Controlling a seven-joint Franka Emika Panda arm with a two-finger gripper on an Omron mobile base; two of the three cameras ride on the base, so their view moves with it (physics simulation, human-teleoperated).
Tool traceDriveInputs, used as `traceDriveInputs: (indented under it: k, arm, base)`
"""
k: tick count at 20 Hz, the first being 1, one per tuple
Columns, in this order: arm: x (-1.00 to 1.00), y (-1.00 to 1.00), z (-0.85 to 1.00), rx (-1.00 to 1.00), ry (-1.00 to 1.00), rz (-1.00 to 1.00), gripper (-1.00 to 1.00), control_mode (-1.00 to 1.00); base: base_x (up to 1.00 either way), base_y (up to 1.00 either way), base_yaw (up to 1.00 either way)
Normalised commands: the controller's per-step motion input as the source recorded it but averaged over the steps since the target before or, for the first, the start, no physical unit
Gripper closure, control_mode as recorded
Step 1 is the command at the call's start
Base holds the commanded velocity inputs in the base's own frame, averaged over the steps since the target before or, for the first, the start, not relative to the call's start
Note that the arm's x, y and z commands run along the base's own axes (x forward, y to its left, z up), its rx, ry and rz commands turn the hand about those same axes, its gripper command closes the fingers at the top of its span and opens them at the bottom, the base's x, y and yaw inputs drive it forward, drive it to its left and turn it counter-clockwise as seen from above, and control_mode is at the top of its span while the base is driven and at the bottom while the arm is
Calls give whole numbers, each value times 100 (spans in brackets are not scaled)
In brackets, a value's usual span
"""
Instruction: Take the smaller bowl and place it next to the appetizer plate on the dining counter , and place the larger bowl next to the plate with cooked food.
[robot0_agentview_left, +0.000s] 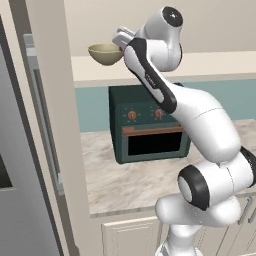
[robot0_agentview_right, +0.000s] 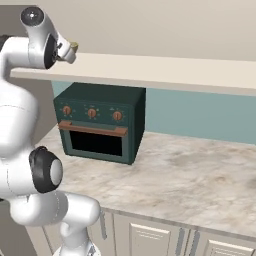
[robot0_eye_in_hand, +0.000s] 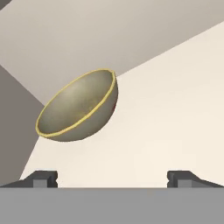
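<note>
The smaller bowl (robot0_agentview_left: 105, 54), olive-tan with a thin yellowish rim, sits at the left end of a high cream shelf (robot0_agentview_left: 215, 64). My arm is raised to shelf height, and my gripper (robot0_agentview_left: 120, 40) is just right of the bowl's rim. In the hand view the bowl (robot0_eye_in_hand: 78, 107) appears tilted, left of centre, ahead of the gripper (robot0_eye_in_hand: 112, 178). The two dark fingertips (robot0_eye_in_hand: 43, 178) stand wide apart, open, with nothing between them. From the right base view the hand (robot0_agentview_right: 67, 51) covers most of the bowl (robot0_agentview_right: 74, 46).
A dark green toaster oven (robot0_agentview_left: 149, 125) (robot0_agentview_right: 100, 122) stands under the shelf on a marbled counter (robot0_agentview_left: 130, 180) (robot0_agentview_right: 190, 175). A tall beige panel (robot0_agentview_left: 57, 125) and a grey fridge (robot0_agentview_left: 17, 160) close off the left. White cabinet doors (robot0_agentview_right: 150, 235) run below.
</note>
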Motion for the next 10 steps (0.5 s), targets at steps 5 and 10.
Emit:
traceDriveInputs:
  k: [5, 10]
  arm:
    - [44, 7, -11, 0, 0, 0, -100, -100]
    - [45, 8, -13, 0, 0, 0, -100, -100]
  base:
    - [0, 0, 0]
    - [0, 0, 0]
